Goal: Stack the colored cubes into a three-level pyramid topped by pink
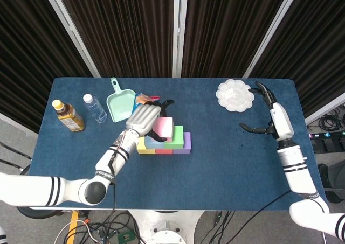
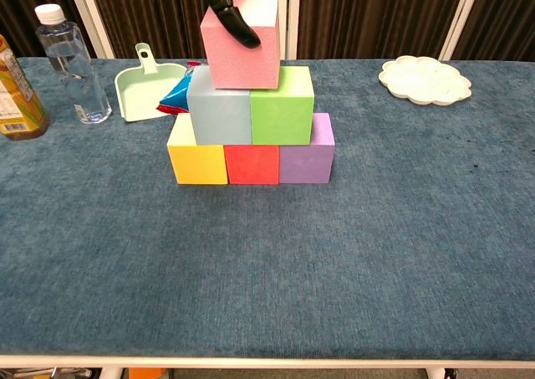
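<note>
The pink cube (image 2: 242, 44) sits on top of the light blue cube (image 2: 220, 107) and green cube (image 2: 282, 105), a little left of centre. Below them lie the yellow cube (image 2: 197, 155), red cube (image 2: 252, 163) and purple cube (image 2: 307, 156) in a row. My left hand (image 1: 142, 119) grips the pink cube (image 1: 163, 127) from the left; a dark fingertip (image 2: 236, 26) lies across its front face. My right hand (image 1: 265, 114) hovers far to the right, fingers spread and holding nothing.
A mint dustpan (image 1: 119, 102) and a blue-red packet (image 2: 179, 93) lie behind the stack. A water bottle (image 1: 95, 107) and a brown drink bottle (image 1: 68, 115) stand at the left. A white palette tray (image 1: 235, 95) is at the back right.
</note>
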Tool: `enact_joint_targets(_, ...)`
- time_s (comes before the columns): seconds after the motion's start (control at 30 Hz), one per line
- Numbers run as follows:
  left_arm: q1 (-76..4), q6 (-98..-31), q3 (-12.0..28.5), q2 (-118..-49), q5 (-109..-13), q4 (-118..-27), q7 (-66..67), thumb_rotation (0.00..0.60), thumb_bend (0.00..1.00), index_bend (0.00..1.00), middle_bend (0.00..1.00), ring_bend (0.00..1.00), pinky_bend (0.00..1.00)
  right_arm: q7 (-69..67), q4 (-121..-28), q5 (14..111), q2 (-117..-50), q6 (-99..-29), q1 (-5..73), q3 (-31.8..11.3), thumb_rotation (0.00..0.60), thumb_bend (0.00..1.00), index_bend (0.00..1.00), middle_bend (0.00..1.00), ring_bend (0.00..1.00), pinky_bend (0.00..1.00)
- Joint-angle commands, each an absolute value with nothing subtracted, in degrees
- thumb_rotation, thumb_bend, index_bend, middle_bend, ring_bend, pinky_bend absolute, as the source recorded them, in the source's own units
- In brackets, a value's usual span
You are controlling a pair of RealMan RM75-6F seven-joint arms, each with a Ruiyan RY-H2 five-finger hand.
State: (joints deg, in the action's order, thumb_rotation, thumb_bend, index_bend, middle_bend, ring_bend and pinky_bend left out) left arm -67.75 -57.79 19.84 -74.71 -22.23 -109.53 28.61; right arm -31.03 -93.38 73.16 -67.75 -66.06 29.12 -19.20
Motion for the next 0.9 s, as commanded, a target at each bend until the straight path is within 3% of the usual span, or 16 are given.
enact_joint_targets(0.03,-68.11,-58.51,19.55,-74.98,-21.53,-109.56,28.84,0.600,0.11,0.11,0.58,0.18,0.18,-31.24,-93.07,73.15,-67.86,-65.90,29.12,-19.17,0.600,0.06,0.00,0.17,0.00,0.00)
enact_joint_targets(0.9,-71.37,-62.26,19.84,-74.15,-14.46,-111.93,31.25,0.600,0.11,0.11,0.58,0.18,0.19,-32.18,-91.68,73.59,-68.34,-65.33,28.89,-18.79,0.600,0.06,0.00,0.17,0.00,0.00)
